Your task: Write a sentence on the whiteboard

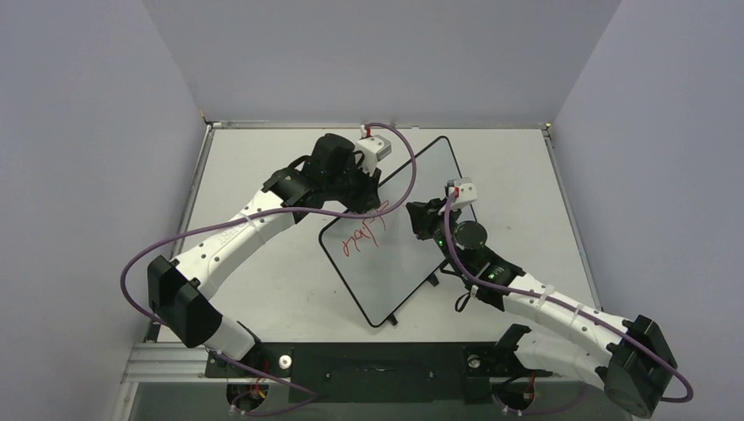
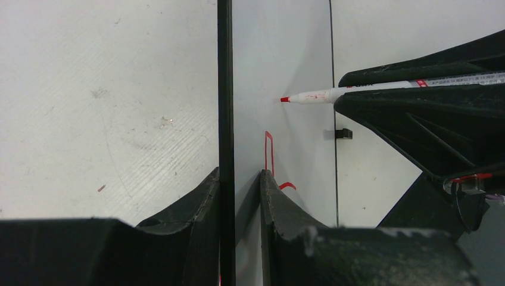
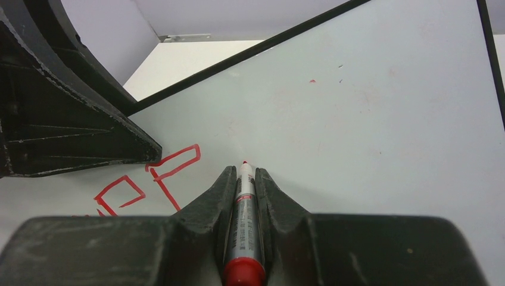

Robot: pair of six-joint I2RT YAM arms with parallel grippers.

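Note:
The whiteboard (image 1: 405, 263) stands tilted up on the middle of the table. Its black rim (image 2: 224, 89) runs between the fingers of my left gripper (image 2: 238, 179), which is shut on the board's far left edge. My right gripper (image 3: 244, 173) is shut on a red marker (image 3: 243, 220). The marker's tip (image 2: 284, 99) is at the board's surface, a little beyond the writing. The sentence (image 1: 361, 237) is a short run of red strokes near the board's left edge. Two boxy red letters (image 3: 172, 164) show in the right wrist view, and my right gripper's finger hides the letters' lower part.
The board rests on a matte white tabletop (image 1: 263, 289) with grey walls on three sides. Small black clips (image 1: 433, 281) stick out from the board's near long edge, one clip (image 2: 343, 133) also in the left wrist view. Purple cables (image 1: 140, 263) loop beside both arms.

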